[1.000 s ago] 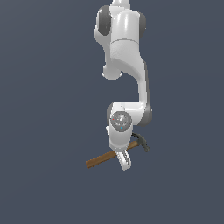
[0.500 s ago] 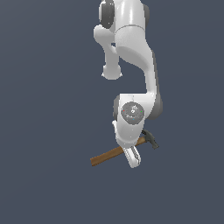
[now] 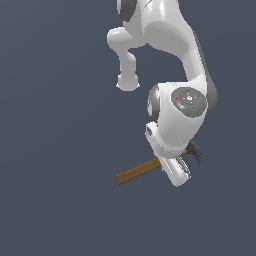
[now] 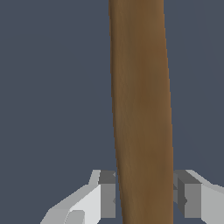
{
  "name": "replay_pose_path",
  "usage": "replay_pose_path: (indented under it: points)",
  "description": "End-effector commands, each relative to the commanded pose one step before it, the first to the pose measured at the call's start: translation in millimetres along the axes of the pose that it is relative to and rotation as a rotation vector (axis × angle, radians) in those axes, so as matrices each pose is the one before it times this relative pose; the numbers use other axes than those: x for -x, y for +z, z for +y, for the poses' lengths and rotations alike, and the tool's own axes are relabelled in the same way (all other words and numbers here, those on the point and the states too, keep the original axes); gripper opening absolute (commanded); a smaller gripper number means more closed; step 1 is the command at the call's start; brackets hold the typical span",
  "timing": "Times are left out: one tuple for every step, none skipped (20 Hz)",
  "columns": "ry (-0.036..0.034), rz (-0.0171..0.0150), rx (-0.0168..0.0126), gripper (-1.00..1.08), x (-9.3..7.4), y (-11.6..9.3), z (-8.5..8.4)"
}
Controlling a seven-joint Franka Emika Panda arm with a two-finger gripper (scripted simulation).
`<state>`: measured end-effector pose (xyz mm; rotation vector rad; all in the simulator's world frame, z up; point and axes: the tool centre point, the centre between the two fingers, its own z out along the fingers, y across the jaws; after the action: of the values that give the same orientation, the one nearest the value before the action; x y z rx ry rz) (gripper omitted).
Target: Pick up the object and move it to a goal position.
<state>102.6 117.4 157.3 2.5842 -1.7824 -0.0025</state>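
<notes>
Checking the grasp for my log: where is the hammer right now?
In the exterior view the hammer sits low, right of centre, its handle passing between the gripper fingers, head poking out toward the exterior view's right.

The exterior view looks from a distance at the arm (image 3: 170, 75), which fills the frame's upper right. The wrist view looks along the fingers (image 4: 107, 194), very close. Both views share the hammer (image 3: 137, 172) handle, here crossing centre frame.
</notes>
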Motion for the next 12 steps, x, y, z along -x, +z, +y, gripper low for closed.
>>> replay_pose_path:
  points:
    - [0.00082, 0.00122, -0.00294, -1.00, 12.04, -24.74, -6.87]
    - [0.00000, 0.00000, 0.00000, -1.00, 4.17, -7.62, -2.32]
    - [0.00000, 0.00000, 0.00000, -1.00, 3.73, -6.84, -2.15]
    - [0.00000, 0.00000, 0.00000, -1.00, 3.34, -6.14, -1.98]
    - [0.00000, 0.00000, 0.00000, -1.00, 2.98, -5.48, -1.80]
    - [0.00000, 0.00000, 0.00000, -1.00, 2.64, -4.86, -1.62]
    - [0.00000, 0.00000, 0.00000, -1.00, 2.31, -4.26, -1.45]
    - [-0.00029, -0.00034, 0.00020, -1.00, 2.13, -3.49, -1.35]
    - [0.00000, 0.00000, 0.00000, -1.00, 1.68, -3.10, -1.12]
    - [0.00000, 0.00000, 0.00000, -1.00, 1.37, -2.54, -0.96]
    - [0.00000, 0.00000, 0.00000, -1.00, 1.07, -1.98, -0.81]
    - [-0.00026, -0.00041, 0.00003, -1.00, 0.87, -1.37, -0.70]
